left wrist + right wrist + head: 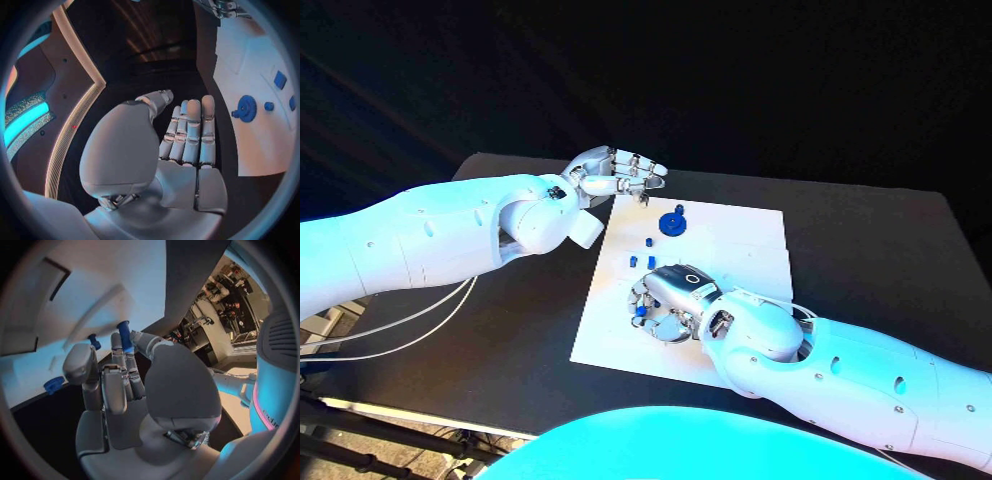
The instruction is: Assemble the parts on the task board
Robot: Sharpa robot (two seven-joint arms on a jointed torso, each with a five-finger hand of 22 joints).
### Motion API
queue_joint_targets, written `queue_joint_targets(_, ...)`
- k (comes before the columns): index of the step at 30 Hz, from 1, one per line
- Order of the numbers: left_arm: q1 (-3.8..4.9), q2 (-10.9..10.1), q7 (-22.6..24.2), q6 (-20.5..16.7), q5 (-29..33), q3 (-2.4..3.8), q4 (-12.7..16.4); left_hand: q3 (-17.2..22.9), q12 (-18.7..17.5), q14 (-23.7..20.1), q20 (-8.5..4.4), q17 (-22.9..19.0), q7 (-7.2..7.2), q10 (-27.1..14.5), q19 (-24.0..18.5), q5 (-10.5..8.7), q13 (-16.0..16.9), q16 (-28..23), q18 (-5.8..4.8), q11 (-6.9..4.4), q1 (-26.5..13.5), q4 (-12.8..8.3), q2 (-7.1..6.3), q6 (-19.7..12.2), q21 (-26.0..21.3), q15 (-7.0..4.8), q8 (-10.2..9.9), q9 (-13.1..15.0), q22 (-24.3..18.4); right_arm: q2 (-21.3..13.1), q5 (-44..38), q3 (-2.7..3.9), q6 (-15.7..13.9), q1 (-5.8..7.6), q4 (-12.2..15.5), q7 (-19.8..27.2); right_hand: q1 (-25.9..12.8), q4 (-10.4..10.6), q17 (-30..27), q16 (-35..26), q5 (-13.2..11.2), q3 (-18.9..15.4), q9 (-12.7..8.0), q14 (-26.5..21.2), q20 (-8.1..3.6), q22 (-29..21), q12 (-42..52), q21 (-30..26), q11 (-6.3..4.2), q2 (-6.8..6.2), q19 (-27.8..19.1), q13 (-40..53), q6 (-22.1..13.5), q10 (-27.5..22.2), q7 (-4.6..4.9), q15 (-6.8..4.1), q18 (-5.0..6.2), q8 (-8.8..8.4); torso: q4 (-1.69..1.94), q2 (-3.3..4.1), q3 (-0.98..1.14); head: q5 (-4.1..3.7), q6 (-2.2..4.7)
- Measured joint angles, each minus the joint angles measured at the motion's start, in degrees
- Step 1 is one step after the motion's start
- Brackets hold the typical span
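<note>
Black bench [877,240] carries white task board [733,250] at centre. Right hand [672,300] over board's near-left part, fingers [125,347] clamped on blue peg [124,335]. Left hand [615,172] above board's far-left corner, fingers [190,130] straight, together, holding nothing. Blue gear [674,224] on board's far part; small blue pegs [643,261] just nearer.

White glossy arm shells, silver segmented hands: left hand [615,172], right hand [672,300]. White cables [401,325] trail under left arm.
</note>
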Motion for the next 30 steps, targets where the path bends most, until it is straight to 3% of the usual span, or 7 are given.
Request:
queue_joint_targets(2,0.0,0.0,0.0,0.0,0.0,0.0,0.0,0.0,0.0,0.0,0.0,0.0,0.0,0.0,0.0,0.0,0.0,0.0,0.0,0.0,0.0,0.0,0.0,0.0,0.0,0.0,0.0,0.0,0.0,0.1,0.0,-0.1,-0.1,-0.06,-0.1,0.0,-1.4,-0.9,0.0,0.0,0.5,0.3,-0.5,0.1,0.19,0.0,-0.1,-0.3,-0.27,-1.35,-0.2,0.0,-1.1,-0.3,0.46,0.31,0.0,-0.99,0.01,0.01,0.0,0.0,0.0)
queue_joint_targets(4,0.0,0.0,0.0,0.0,0.0,0.0,0.0,0.0,0.2,0.0,0.0,0.0,0.0,0.0,0.0,0.0,0.0,0.0,0.0,0.0,0.0,0.0,0.0,0.0,0.0,0.0,0.0,0.0,0.0,0.2,-0.1,-0.24,-0.2,-0.17,-0.1,0.0,-2.5,-0.4,0.0,0.0,0.8,-0.6,-1.0,0.1,0.39,0.0,-0.2,-0.7,-0.72,-2.49,-0.4,0.3,-2.1,-0.8,0.64,0.56,0.0,-1.88,0.02,0.01,-0.02,0.0,0.0)
queue_joint_targets(6,0.0,0.0,0.0,0.0,0.0,0.0,0.0,0.0,0.2,0.0,0.0,0.0,0.0,0.0,0.0,0.0,0.0,0.0,0.0,0.0,0.0,0.0,0.0,0.0,0.0,0.0,0.0,0.0,0.0,0.2,-0.1,-0.33,-0.3,-0.3,-0.1,-0.1,-3.0,0.0,0.0,0.0,0.9,-1.1,-1.3,0.0,0.39,0.0,-0.4,-0.8,-0.38,-3.04,-0.4,0.5,-2.6,-1.6,0.65,0.6,0.0,-2.49,0.01,0.01,-0.04,0.0,0.0)
queue_joint_targets(19,0.0,-0.1,-0.2,0.1,0.0,0.0,0.0,0.0,0.2,0.0,0.0,0.0,0.0,0.0,0.0,0.0,0.0,0.0,0.0,0.0,0.0,0.0,0.0,0.0,0.0,0.0,0.0,0.0,0.0,-0.5,0.1,-0.46,-2.4,-0.62,0.6,-0.7,-4.2,0.8,-0.4,-0.2,0.7,-3.0,-2.0,0.2,0.6,0.0,-0.4,-2.0,0.35,-4.18,-0.6,0.6,-3.7,-3.5,0.69,0.79,0.01,-4.1,-0.07,-0.06,0.0,-0.01,0.04)
queue_joint_targets(26,0.0,-0.1,-0.3,0.2,0.0,0.0,0.0,0.0,0.2,0.0,0.0,0.0,-0.2,-0.4,0.0,0.0,0.1,0.0,0.0,-0.01,0.0,0.0,0.0,-0.2,0.0,0.0,0.0,0.0,0.0,-1.9,0.2,-0.47,-5.3,-0.74,2.1,-1.1,-3.8,1.5,-0.8,-0.2,1.0,-6.0,-2.5,0.2,1.06,0.0,0.1,-4.0,0.65,-5.19,-1.1,0.9,-4.8,-7.3,0.96,1.2,0.0,-5.67,-0.07,-0.07,0.03,-0.14,0.23)
queue_joint_targets(30,0.01,-0.2,-0.3,0.3,0.0,0.0,-0.1,0.0,0.2,0.0,0.0,0.0,-0.19,-0.4,0.0,0.0,0.1,0.0,0.0,-0.01,0.0,0.0,0.0,-0.2,0.0,0.0,0.0,0.0,0.0,-4.0,0.4,-0.34,-7.0,-0.75,4.1,-1.2,-2.8,2.1,-1.4,-0.5,1.0,-9.0,-2.8,0.1,1.32,0.0,1.8,-5.5,0.81,-4.78,-1.3,1.4,-5.6,-9.9,0.89,1.31,0.0,-6.69,-0.07,-0.08,0.03,-0.32,0.36)
